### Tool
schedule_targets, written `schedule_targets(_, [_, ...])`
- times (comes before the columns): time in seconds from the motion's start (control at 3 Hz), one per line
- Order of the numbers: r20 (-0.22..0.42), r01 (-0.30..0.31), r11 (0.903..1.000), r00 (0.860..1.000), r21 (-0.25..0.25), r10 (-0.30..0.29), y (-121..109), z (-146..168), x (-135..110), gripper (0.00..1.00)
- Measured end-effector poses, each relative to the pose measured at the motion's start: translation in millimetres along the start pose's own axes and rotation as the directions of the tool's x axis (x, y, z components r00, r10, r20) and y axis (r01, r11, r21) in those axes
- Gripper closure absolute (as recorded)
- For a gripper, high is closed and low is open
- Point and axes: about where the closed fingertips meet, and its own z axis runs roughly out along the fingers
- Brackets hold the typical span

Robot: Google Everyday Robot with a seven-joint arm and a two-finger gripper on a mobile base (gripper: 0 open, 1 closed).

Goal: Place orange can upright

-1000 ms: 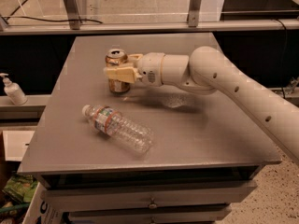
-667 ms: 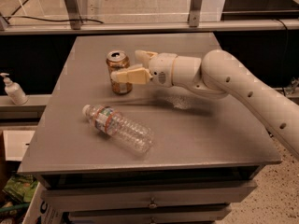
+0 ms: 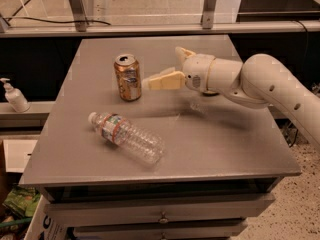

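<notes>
The orange can (image 3: pixel 128 77) stands upright on the grey table (image 3: pixel 210 144), left of centre toward the back, its silver pull-tab top facing up. My gripper (image 3: pixel 170 66) is just to the right of the can, a short gap away and not touching it. Its two tan fingers (image 3: pixel 162 80) are spread apart and hold nothing. The white arm reaches in from the right edge of the view.
A clear plastic water bottle (image 3: pixel 127 136) lies on its side in front of the can, cap toward the left. A white pump bottle (image 3: pixel 13 96) stands on a lower shelf at the left. Metal frame posts rise behind the table's back edge.
The gripper has let go of the can and drawn back to the right. The can now stands free and upright on the table.
</notes>
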Motion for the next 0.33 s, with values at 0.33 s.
schedule_targets(0.33, [0.000,0.000,1.0000,1.000,0.000,0.000,0.1,0.1,0.0,0.00])
